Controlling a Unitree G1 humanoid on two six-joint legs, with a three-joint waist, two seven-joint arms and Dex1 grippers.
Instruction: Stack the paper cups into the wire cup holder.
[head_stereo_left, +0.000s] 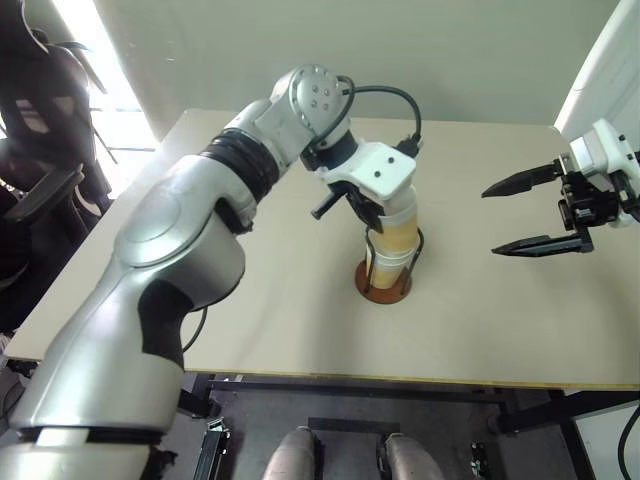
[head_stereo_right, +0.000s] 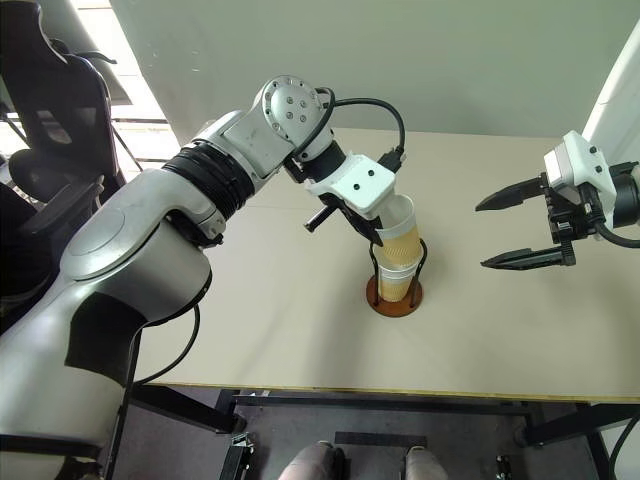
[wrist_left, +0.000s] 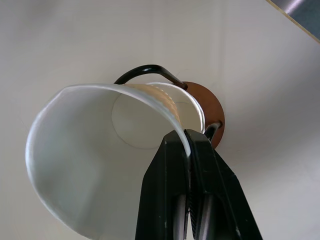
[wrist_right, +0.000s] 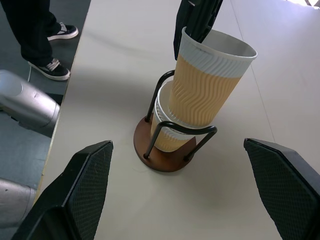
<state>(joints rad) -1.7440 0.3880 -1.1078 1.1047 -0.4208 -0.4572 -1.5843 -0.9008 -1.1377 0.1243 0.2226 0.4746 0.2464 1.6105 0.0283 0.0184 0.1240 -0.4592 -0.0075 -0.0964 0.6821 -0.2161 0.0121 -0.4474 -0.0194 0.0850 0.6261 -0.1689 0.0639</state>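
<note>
The wire cup holder (wrist_right: 150, 150), a brown disc with black wire loops, stands at the middle of the table. A paper cup (wrist_right: 167, 140) sits upright inside it. Another yellow-tan paper cup (wrist_right: 207, 90) leans tilted above it, its bottom pushed into the lower cup. My left gripper (wrist_left: 186, 137) is shut on this top cup's white rim, one finger inside and one outside. Off to the right of the holder, my right gripper (head_stereo_left: 520, 215) hangs open above the table with nothing between its fingers.
The tan table (head_stereo_left: 250, 300) has its front edge close to me and a pale wall behind it. A black chair (head_stereo_left: 40, 150) stands off the left side. A person's legs and shoes (wrist_right: 45, 40) show on the floor beside the table.
</note>
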